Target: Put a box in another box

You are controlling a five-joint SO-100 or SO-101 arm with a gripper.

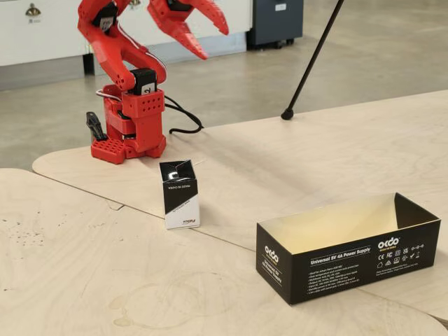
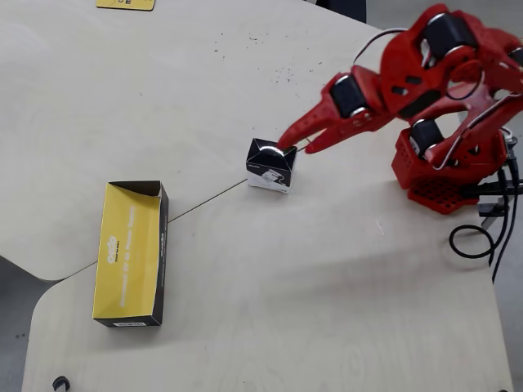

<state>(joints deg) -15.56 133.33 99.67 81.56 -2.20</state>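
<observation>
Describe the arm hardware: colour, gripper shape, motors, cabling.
The arm is bright red printed plastic on a red base with a perforated grid foot. The gripper has two tapered, pointed fingers. Black servo motors sit in the joints. White wires loop along the links, and a black cable trails off the base.

Seen from the overhead view, the red arm point(image 2: 425, 90) reaches leftward from its base at the right edge of the pale wooden tabletop point(image 2: 270, 294). Its jaws stand parted, the gripper point(image 2: 294, 140) over the right upper edge of the small black-and-white carton point(image 2: 271, 165); they do not touch it. The carton stands by the seam between two tabletop panels. Well apart to the left lies the long black box point(image 2: 131, 253), open, its yellowish inside showing. A black cable point(image 2: 478, 241) loops at the right edge.
</observation>
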